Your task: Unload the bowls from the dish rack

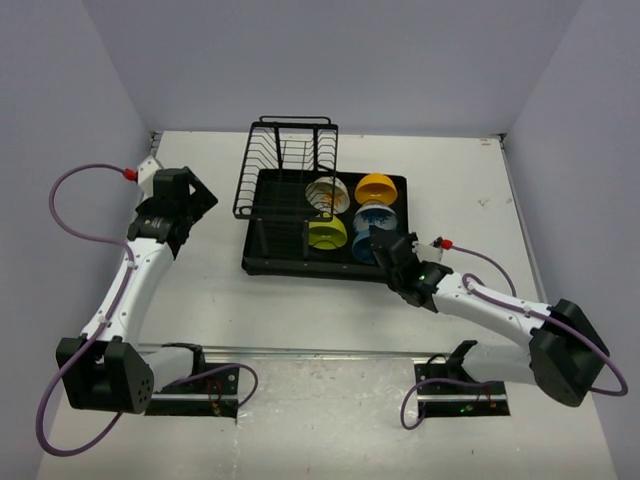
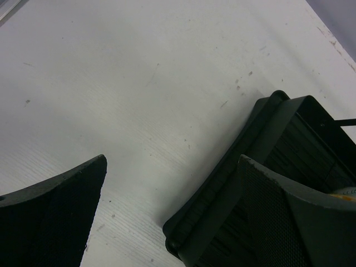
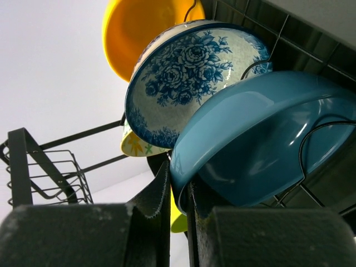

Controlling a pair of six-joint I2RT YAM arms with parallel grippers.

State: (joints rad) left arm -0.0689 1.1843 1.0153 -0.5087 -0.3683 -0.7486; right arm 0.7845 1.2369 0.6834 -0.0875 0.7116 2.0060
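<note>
The black dish rack (image 1: pixel 262 262) sits mid-table with its upright wire section (image 1: pixel 285 160) at the back left. It holds an orange bowl (image 1: pixel 376 186), a white patterned bowl (image 1: pixel 328 195), a yellow-green bowl (image 1: pixel 327 234), a pale bowl with blue marks (image 1: pixel 377 217) and a blue bowl (image 1: pixel 366 249). My right gripper (image 1: pixel 385 250) is shut on the rim of the blue bowl (image 3: pixel 261 144), one finger inside and one outside (image 3: pixel 178 183). The blue-flowered bowl (image 3: pixel 189 78) and the orange bowl (image 3: pixel 139 28) stand behind it. My left gripper (image 1: pixel 200 200) is open and empty, left of the rack.
In the left wrist view the rack's near left corner (image 2: pixel 233 183) lies under the open left gripper (image 2: pixel 172 158), with bare white table to its left. Grey walls close in the table at the back and sides.
</note>
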